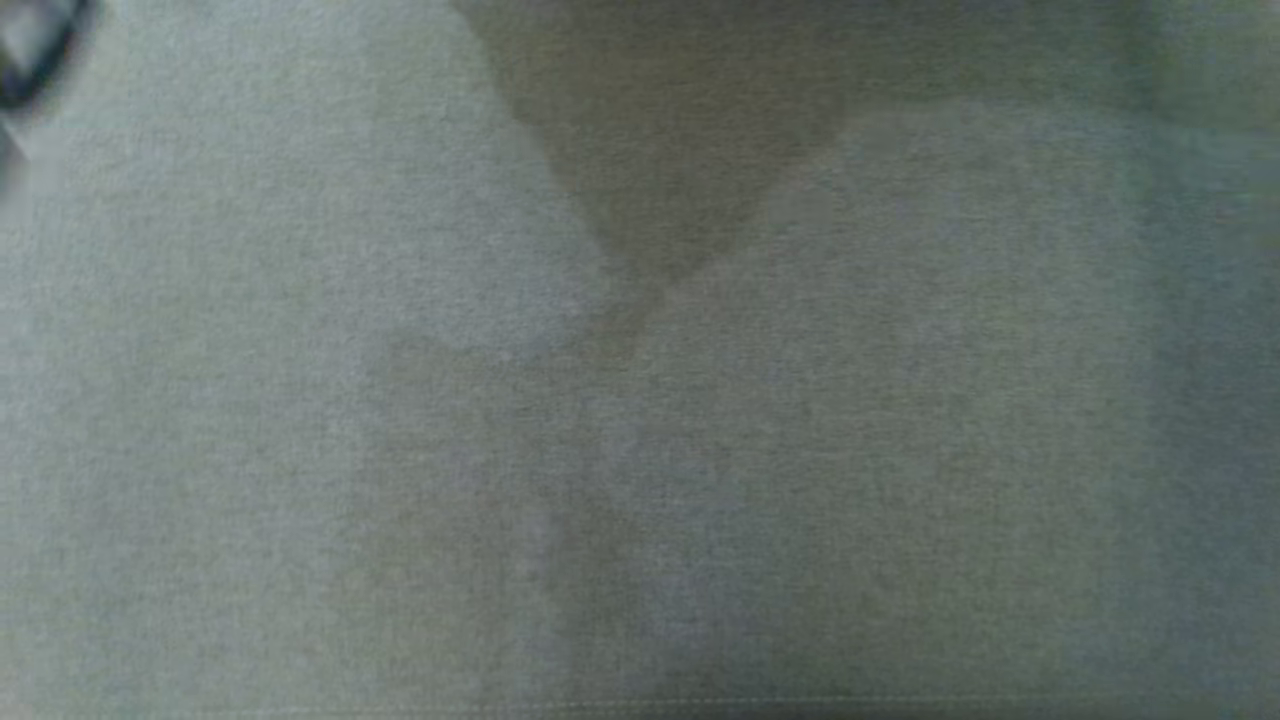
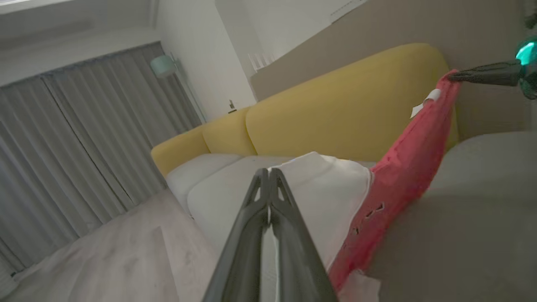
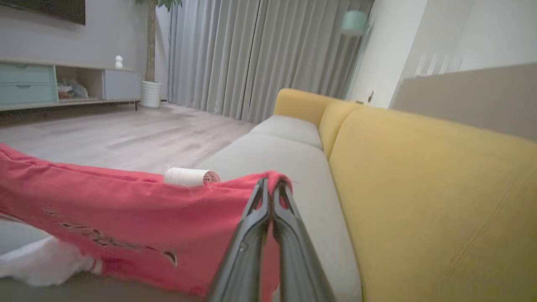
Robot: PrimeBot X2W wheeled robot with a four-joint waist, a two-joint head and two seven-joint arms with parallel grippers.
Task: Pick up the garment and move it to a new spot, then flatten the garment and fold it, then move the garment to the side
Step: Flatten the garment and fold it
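Note:
The garment (image 1: pixel 640 400) hangs stretched between both grippers, while the sofa's grey seat cloth fills the head view. The garment has red and white panels. In the left wrist view my left gripper (image 2: pixel 268 170) is shut on the white part of the garment (image 2: pixel 327 197). The red panel rises from there to my right gripper (image 2: pixel 451 76) at the upper right, which pinches a red corner. In the right wrist view my right gripper (image 3: pixel 270 181) is shut on the red top edge of the garment (image 3: pixel 126 209), beside a curled white label (image 3: pixel 188 177).
Beneath and behind the garment is a sofa with a yellow back (image 3: pixel 419 188) and grey seat cushions (image 3: pixel 285 155). Pale wood floor (image 3: pixel 126 134) runs to grey curtains (image 2: pixel 84 138), a low cabinet (image 3: pixel 42 84) and a potted plant (image 3: pixel 150 93). A dark blurred shape (image 1: pixel 30 50) sits at the head view's top left.

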